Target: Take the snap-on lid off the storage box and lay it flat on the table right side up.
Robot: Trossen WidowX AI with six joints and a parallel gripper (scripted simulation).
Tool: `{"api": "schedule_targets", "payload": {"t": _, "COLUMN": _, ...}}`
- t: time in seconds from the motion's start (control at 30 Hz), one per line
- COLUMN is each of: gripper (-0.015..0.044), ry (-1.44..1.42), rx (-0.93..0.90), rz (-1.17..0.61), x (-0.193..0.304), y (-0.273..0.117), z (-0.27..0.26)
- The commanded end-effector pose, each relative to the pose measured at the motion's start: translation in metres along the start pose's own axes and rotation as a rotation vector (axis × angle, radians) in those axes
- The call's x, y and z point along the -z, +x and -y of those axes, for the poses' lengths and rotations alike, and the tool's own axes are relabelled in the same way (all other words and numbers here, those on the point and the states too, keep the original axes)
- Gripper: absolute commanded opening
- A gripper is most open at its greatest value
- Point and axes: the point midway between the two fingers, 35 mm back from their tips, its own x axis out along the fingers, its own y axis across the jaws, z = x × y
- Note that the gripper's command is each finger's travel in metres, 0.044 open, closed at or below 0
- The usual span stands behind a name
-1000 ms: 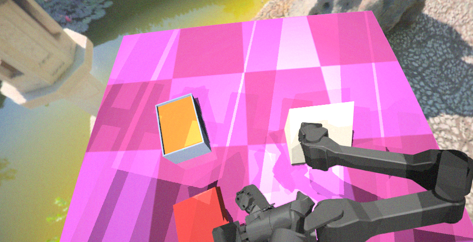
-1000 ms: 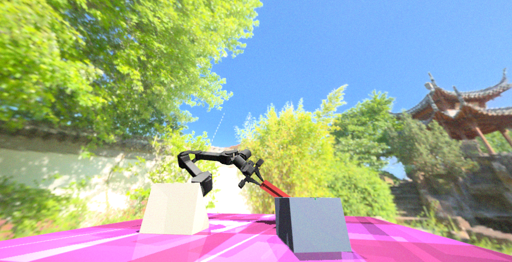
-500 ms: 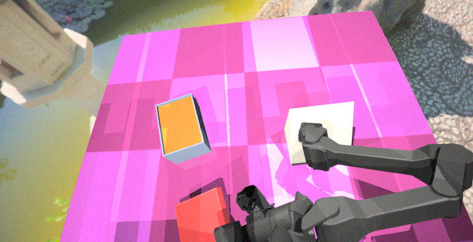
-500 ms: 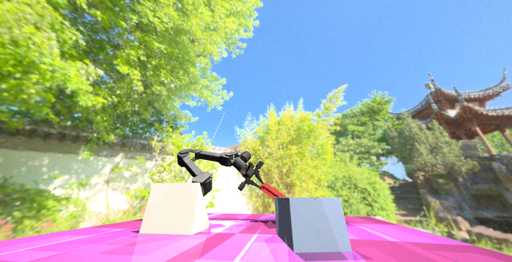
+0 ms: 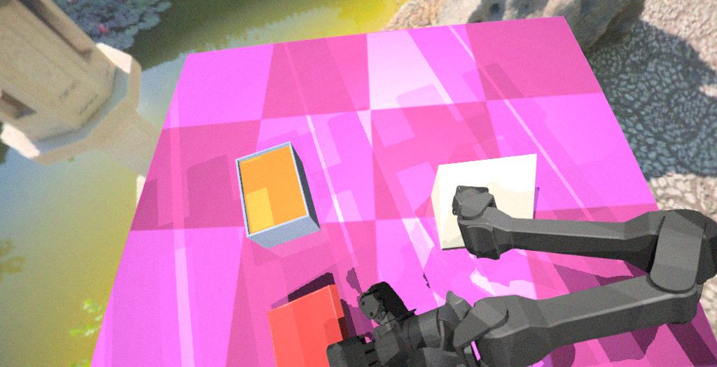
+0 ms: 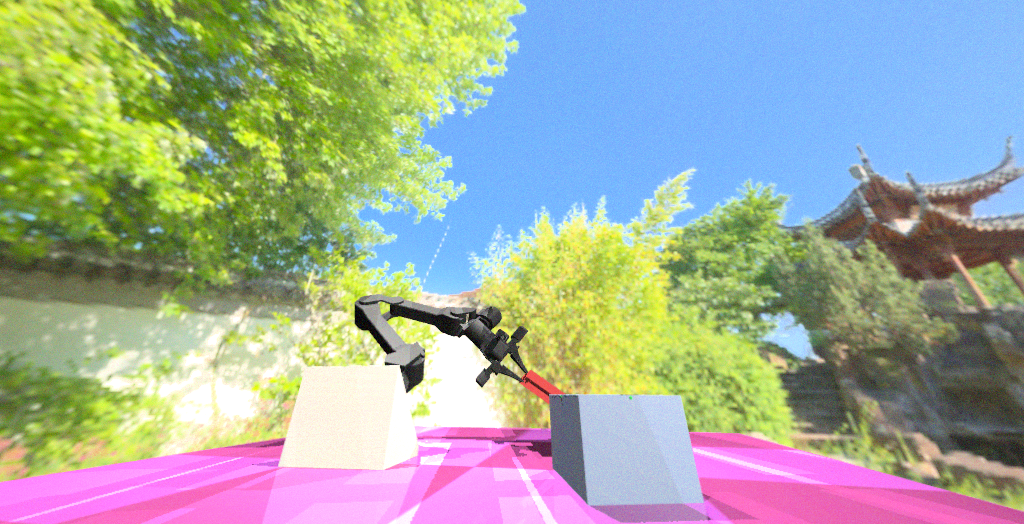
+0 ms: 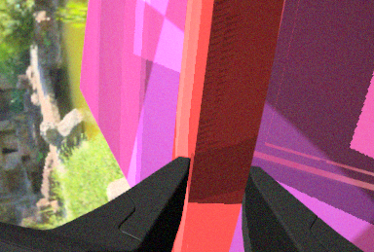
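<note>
The red lid (image 5: 305, 329) (image 6: 542, 386) (image 7: 234, 93) is off the box and held in the air. It is tilted, sloping down away from the fingers in the exterior view, where its lower end passes behind the box. My gripper (image 6: 524, 376) (image 7: 217, 173) is shut on one edge of the lid, a finger on each side. The storage box (image 5: 281, 233) (image 6: 640, 449) is blue-grey and stands upright and open, with an orange surface (image 5: 275, 179) inside its rim. In the top view, the lid is below the box and cut off by the frame; the arm hides its right part.
A cream block (image 5: 506, 174) (image 6: 340, 417) stands right of the box in the top view, with the arm's base part seen over it. The checkered pink table (image 5: 426, 59) (image 6: 458, 474) carries them. Its left edge lies beyond the lid and box in the top view.
</note>
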Motion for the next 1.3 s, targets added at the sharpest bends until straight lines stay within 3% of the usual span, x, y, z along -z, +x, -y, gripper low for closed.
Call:
{"api": "schedule_targets", "payload": {"t": 0.0, "gripper": 0.0000, "ry": 0.001, "rx": -0.014, "rz": 0.004, "x": -0.001, "y": 0.001, "z": 0.000}}
{"api": "schedule_targets", "payload": {"t": 1.27, "gripper": 0.0000, "ry": 0.003, "rx": -0.015, "rz": 0.002, "x": 0.000, "y": 0.021, "z": 0.023}}
